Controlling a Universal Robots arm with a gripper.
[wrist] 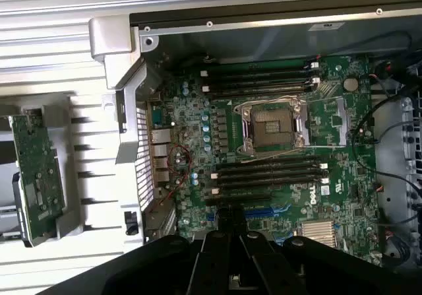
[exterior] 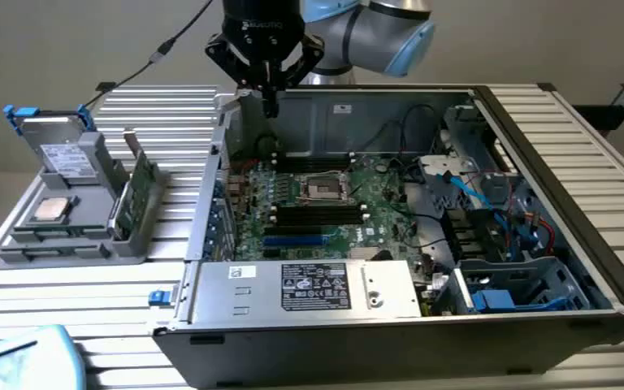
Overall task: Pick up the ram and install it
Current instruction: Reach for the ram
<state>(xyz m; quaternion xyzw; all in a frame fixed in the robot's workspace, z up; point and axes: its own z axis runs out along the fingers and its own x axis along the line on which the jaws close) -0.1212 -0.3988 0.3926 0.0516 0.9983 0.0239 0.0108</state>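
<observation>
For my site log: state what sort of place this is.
Probably a PC-assembly bench: an open case with its motherboard bare, a holder with a green expansion card beside it, all on a slatted metal table.

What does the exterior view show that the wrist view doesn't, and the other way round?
Exterior view adds the blue-jointed robot arm, a square silver processor chip and the labelled grey metal power-supply box. Wrist view adds white DELL lettering. Both: the wide green expansion card in its grey holder, and the green motherboard.
</observation>
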